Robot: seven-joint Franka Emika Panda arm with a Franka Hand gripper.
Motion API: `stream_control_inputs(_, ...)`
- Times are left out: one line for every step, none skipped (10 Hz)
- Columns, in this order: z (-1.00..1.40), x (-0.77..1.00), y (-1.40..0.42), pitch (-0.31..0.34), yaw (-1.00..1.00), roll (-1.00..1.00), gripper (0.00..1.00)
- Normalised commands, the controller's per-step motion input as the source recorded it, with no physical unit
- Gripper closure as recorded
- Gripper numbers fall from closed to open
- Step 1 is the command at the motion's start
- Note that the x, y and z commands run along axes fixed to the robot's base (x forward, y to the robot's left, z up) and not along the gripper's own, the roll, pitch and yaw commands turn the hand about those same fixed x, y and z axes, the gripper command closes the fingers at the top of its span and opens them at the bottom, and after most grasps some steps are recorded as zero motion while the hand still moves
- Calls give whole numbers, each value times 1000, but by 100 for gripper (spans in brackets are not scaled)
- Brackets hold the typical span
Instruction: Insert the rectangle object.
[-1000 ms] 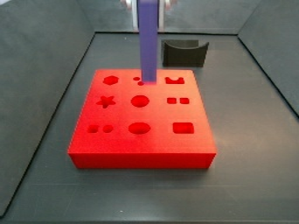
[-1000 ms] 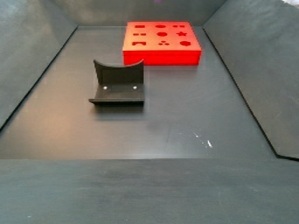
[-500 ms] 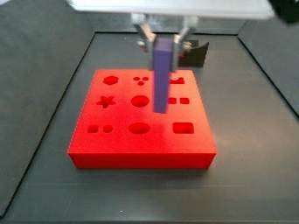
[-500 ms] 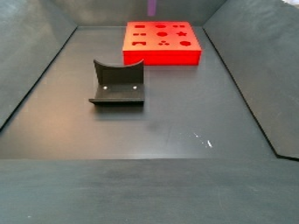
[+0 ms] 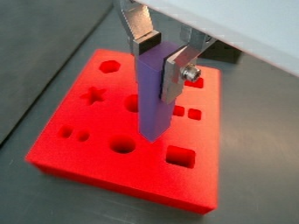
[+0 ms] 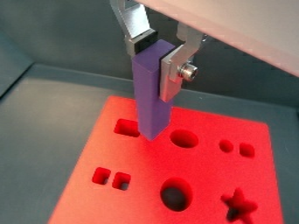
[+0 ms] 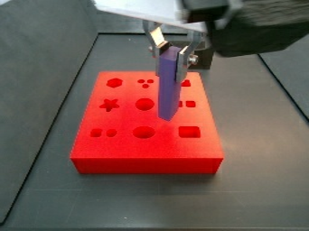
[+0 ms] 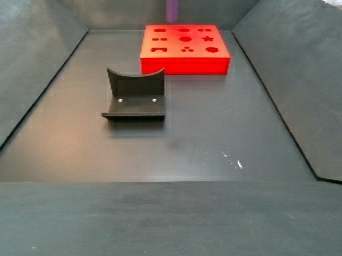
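Note:
The rectangle object [image 7: 168, 83], a long blue-purple bar, hangs nearly upright in my gripper [image 7: 172, 45], which is shut on its upper end. Its lower end hovers over the middle of the red block [image 7: 121, 149], between the round hole [image 7: 145, 104] and the rectangular hole [image 7: 190, 133]. I cannot tell whether it touches the block. Both wrist views show the bar [image 5: 152, 96] [image 6: 149, 96] clamped between the silver fingers [image 5: 179, 68] [image 6: 173, 68] of the gripper [image 5: 162, 57] [image 6: 158, 57] above the red block [image 5: 105, 162] [image 6: 128, 192].
A dark grey curved holder [image 8: 134, 96] stands on the dark floor in front of the red block [image 8: 187, 60] in a side view. Sloping dark walls [image 8: 40, 90] enclose the floor. The arm's body [image 7: 259, 27] fills the upper right of a side view.
The gripper has come down and towards the block's middle with the bar. The bar's lower end now hangs lower over the block, and the arm's body has entered the side view.

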Motion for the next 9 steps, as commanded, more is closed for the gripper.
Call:
stream_control_inputs(-331,660,-20,-79,-491,30,100)
stream_control_inputs(-389,703,-49,-47,-454,63,100)
stream_control_inputs(-391,603,-49,-1,-540,80,100)
stream_control_inputs(-80,351,-29,0,-717,39,100)
stream_control_inputs(0,151,-34,0,-894,0,100)
stream_control_inputs(0,149,-26,0,-906,0,100)
stream_control_inputs(0,137,-17,0,-917,0,100)
stream_control_inputs(-20,80,0,0,-960,13,100)
stream_control_inputs(-40,0,0,0,-1000,19,100)
